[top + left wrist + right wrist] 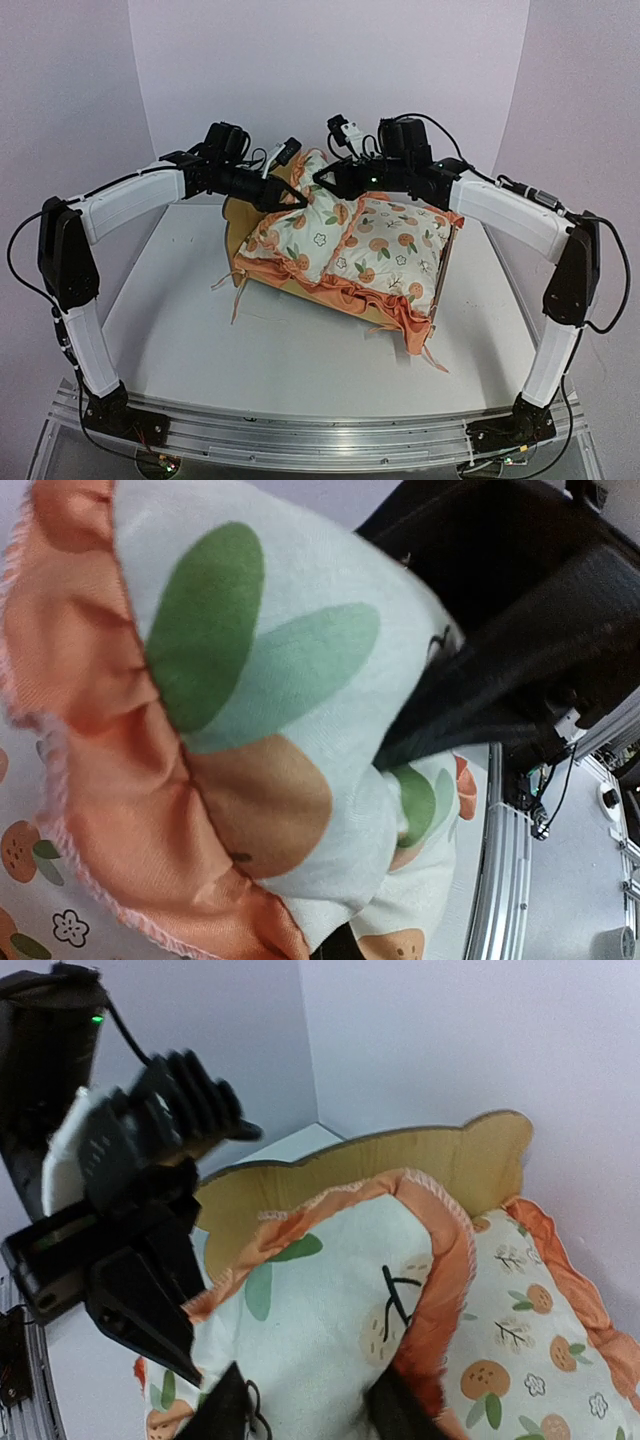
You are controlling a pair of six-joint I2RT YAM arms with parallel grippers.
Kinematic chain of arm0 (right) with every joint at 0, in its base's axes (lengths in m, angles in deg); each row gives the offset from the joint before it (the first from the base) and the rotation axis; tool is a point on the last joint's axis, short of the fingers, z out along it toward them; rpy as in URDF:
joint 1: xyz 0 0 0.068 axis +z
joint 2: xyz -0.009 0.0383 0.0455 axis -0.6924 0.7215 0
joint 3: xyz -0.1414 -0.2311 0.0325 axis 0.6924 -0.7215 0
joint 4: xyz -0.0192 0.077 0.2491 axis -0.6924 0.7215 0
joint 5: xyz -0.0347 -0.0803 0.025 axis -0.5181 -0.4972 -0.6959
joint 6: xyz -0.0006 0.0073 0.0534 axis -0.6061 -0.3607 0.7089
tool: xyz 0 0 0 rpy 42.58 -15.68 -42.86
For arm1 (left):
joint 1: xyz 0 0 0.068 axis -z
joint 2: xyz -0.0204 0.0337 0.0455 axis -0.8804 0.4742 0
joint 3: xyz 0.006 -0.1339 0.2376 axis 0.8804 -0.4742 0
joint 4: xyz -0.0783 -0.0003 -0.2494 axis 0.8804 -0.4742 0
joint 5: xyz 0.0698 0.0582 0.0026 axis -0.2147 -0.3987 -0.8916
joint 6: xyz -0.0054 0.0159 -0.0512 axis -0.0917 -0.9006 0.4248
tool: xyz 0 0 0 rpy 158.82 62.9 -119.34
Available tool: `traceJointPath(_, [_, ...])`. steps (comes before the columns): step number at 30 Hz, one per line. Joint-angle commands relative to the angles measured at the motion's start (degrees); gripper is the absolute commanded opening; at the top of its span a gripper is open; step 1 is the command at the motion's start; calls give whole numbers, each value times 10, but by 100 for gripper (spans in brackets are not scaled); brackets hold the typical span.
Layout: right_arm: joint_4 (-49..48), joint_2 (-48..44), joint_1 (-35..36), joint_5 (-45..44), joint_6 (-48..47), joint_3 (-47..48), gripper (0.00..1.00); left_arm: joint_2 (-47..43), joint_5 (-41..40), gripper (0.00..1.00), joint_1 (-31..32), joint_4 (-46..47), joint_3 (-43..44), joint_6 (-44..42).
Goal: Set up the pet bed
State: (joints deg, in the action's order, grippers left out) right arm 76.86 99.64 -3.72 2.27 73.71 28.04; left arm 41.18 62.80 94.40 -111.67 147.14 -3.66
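The white table (180, 330) carried everything, with the pet bed (448, 262) at its middle, set at a slant: the scalloped headboard (420, 1155) pointed to the far left and the foot end to the near right. The frame was mostly covered, so only the headboard, one side rail and a strip at the foot showed as bare wood.

The orange-ruffled mattress cushion (395, 250) lay inside the frame, its frill spilling over the near edge.

The fruit-print pillow (300, 230) stood raised at the headboard end, resting on the mattress cushion, its ruffled corner lifted just in front of the headboard.

Both pincers met at that end, above the frame, so the bed lay beneath them and stretched away toward the arm bases. The left gripper (293, 197) was clenched on the pillow; the left wrist view showed a dark finger (450, 705) pressed into the printed cloth beside the orange frill. The right gripper (325, 180) hung close beside it over the headboard, released: its fingers (228, 1410) stood apart, with the pillow's edge lying between them. Neither gripper touched the wooden frame.
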Motion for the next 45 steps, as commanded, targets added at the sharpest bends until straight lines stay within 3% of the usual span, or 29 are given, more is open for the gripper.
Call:
traceJointPath(1, [-17, -57, -17, -85, 110, -37, 83, 6, -54, 0, -5, 7, 56, 8])
traceJointPath(3, [-22, -83, -44, -53, 188, -78, 90, 12, -81, 0, -11, 8, 70, 2])
traceJointPath(5, [-67, -105, -73, 15, 276, -125, 90, 13, -90, 0, -18, 9, 78, 0])
traceJointPath(7, [-134, -112, -81, 72, 328, -163, 91, 9, -87, 0, -23, 13, 75, 1])
traceJointPath(9, [-169, -106, -81, 119, 358, -180, 98, 7, -84, 0, -25, 15, 72, 3])
traceJointPath(14, [-281, -127, -81, 75, 407, -260, 98, 4, -71, 0, -34, 26, 74, 31])
traceJointPath(19, [-420, -28, -74, 120, 523, -223, 95, 8, -25, 0, -34, 26, 88, 36])
traceJointPath(24, [-464, 53, -59, 139, 554, -152, 89, 2, -28, 0, -34, 18, 86, 21])
traceJointPath(27, [-468, 88, -49, 160, 559, -105, 74, 0, -30, 0, -34, 15, 86, 16])
traceJointPath(31, [-490, 107, -47, 158, 590, -99, 7, 2, -69, 0, -35, 7, 99, 8])
traceJointPath(32, [-491, 104, -46, 138, 595, -108, 1, 3, -94, 6, -35, -1, 106, -1])
traceJointPath(35, [-466, 89, -46, 38, 617, -146, 0, -3, -177, 51, -35, -18, 130, -59])
traceJointPath(37, [-408, 77, -44, -44, 630, -160, 0, -12, -221, 68, -35, -19, 143, -110])
traceJointPath(41, [-266, 85, -24, -155, 600, -96, 0, -37, -309, 83, -35, 3, 152, -190])
traceJointPath(45, [-198, 146, -20, -160, 647, 9, 0, -60, -370, 85, -41, 33, 112, -235])
